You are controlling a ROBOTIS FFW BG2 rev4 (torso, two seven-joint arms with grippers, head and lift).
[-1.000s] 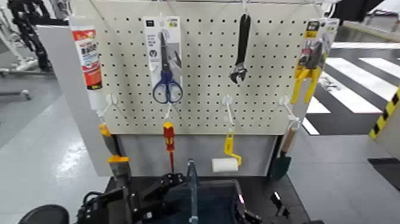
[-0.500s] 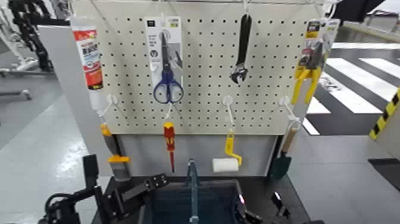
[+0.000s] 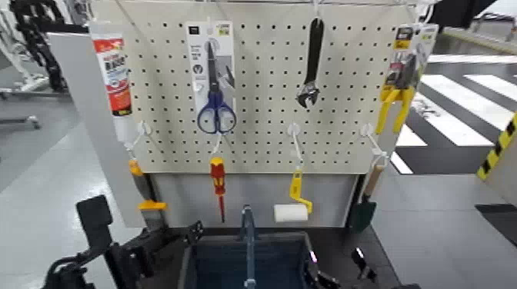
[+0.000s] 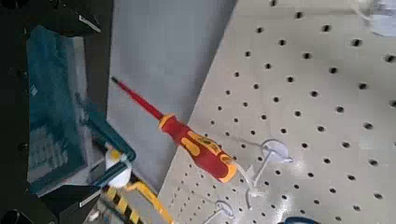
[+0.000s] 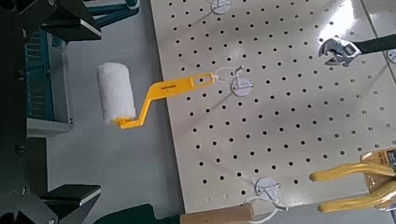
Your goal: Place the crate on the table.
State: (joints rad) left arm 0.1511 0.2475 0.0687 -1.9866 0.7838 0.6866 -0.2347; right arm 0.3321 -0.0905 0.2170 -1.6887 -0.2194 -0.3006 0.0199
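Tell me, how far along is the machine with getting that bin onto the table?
Nearly finished, by the look of it. The crate appears to be down on the black table, in front of the pegboard. Nothing is in hand: the left claw and right claw both stand open, one at each side of the crate. Probably all that's left is drawing the arms clear.

grey floor [image 3: 58,169] beside a dark striped crossing [image 3: 454,107].

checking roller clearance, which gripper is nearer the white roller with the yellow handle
right, the right gripper is below and right of the roller in the head view, the left gripper farther off to its left
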